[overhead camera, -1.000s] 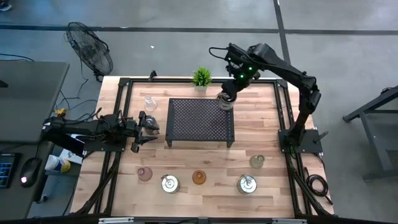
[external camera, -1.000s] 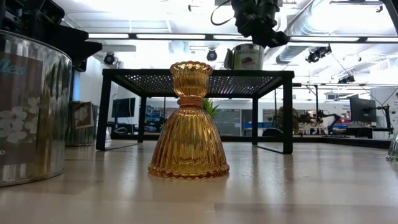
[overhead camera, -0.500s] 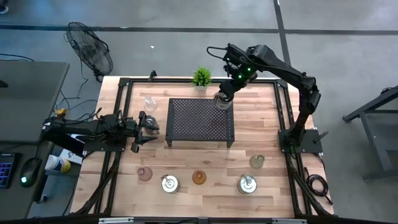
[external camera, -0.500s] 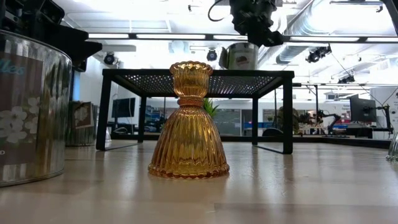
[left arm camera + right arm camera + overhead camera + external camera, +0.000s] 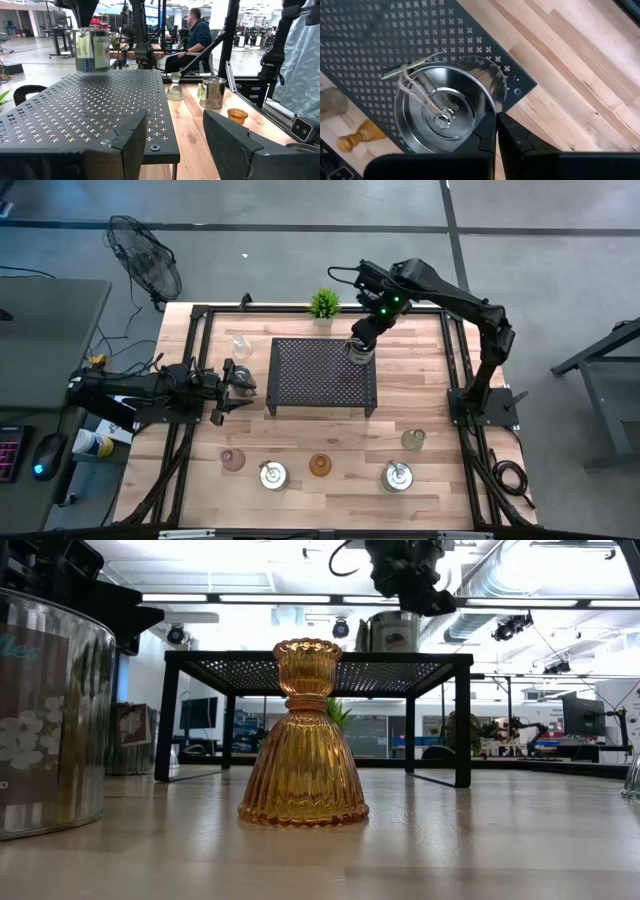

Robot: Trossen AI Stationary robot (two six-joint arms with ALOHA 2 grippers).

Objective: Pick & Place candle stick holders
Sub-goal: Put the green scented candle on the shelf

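Holding a shiny silver tin candle holder (image 5: 359, 350) by its rim, the right end effector (image 5: 362, 340) sits clenched over the upper right corner of the black perforated metal rack (image 5: 322, 374), just right of frame centre in the high view. The right wrist view shows the two fingers pinched on the tin's wall, twine (image 5: 415, 87) draped across its mouth; whether the tin's base touches the rack cannot be told.

The left end effector (image 5: 228, 385) lies at mid-left of the frame, just beside the rack's left edge, fingers spread apart and holding nothing.

Remaining holders on the pale wooden counter (image 5: 320, 438):
- clear glass cup (image 5: 241, 346), upper left, near the rack's far left corner;
- pink glass cup (image 5: 233, 460), lower left;
- silver holder with round disc base (image 5: 272, 475), just right of the pink one;
- amber ribbed glass holder (image 5: 320, 466), lower centre, upright;
- second silver disc-based holder (image 5: 397, 476), lower right;
- greenish glass cup (image 5: 413, 440), lower right, above the second silver holder.

A small green potted plant (image 5: 323, 304) stands at the counter's far edge, top centre. A seated person (image 5: 192, 37) shows in the room beyond, in the left wrist view.
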